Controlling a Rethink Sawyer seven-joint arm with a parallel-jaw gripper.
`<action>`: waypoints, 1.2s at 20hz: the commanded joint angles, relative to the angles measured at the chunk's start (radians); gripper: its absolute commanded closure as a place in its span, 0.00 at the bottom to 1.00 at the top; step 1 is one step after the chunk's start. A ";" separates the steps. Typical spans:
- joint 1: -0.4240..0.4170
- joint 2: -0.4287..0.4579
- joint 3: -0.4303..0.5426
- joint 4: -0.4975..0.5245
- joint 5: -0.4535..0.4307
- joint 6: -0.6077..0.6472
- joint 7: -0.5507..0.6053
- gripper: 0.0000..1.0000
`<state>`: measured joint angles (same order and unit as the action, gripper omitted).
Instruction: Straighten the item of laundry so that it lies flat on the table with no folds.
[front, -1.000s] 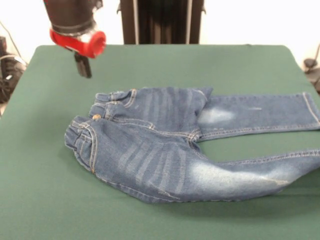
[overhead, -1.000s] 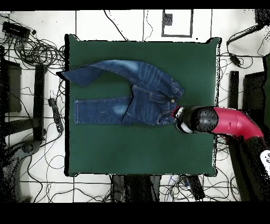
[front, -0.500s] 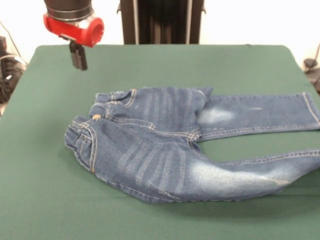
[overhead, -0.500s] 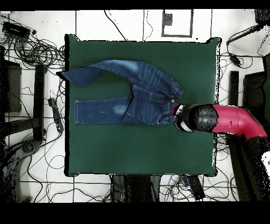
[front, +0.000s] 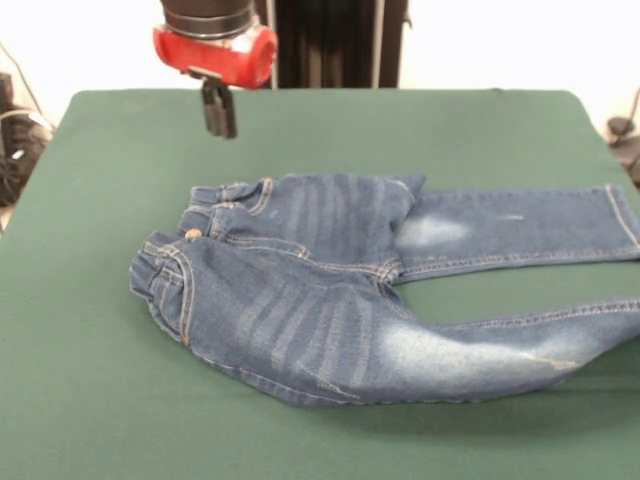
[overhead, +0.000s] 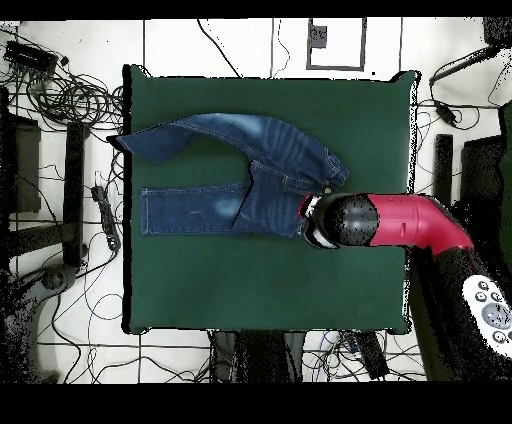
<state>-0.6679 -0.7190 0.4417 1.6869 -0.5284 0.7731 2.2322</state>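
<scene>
The jeans (front: 380, 290) lie spread on the green bench (front: 90, 330), mostly opened out but not flat yet. In the front view the waistband (front: 180, 250) sits at 9 o'clock and both legs run off toward 3 o'clock, so the long axis goes side to side across the bench. The far leg (front: 520, 228) lies straight but has a fold across it at mid-leg. The near leg (front: 480, 350) bows outward toward 4 o'clock and reaches the picture's right edge, with its hip part puffed up and a shadow under the lower edge. The waistband is bunched, the near half lapping over the far half by the brass button (front: 191, 234).

In the overhead view the same pair (overhead: 250, 175) lies in the upper left part of the bench, waist at 3 o'clock, legs to 9 o'clock; the upper leg angles up toward 10 o'clock and its cuff reaches the bench's left edge.

Judgement: roughly half done. Left to do: flatten the waist, open out the far leg's fold, pull the bowed leg straight and parallel to the other, press out the raised hip.

The gripper (front: 219, 112) hangs above the bench at about 12 o'clock from the waistband in the front view, clear of the cloth and carrying nothing. The jaws show as one dark stub, shut together. Overhead the arm's red and black end (overhead: 340, 220) covers the waist's corner.
</scene>
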 joint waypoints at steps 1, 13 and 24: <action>0.066 0.018 0.069 0.098 0.044 -0.058 -0.020 1.00; 0.147 0.174 -0.017 0.030 -0.004 -0.133 0.040 1.00; 0.160 0.289 -0.004 -0.100 -0.014 -0.104 -0.036 1.00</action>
<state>-0.5504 -0.5455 0.4323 1.6650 -0.5229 0.7014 2.2322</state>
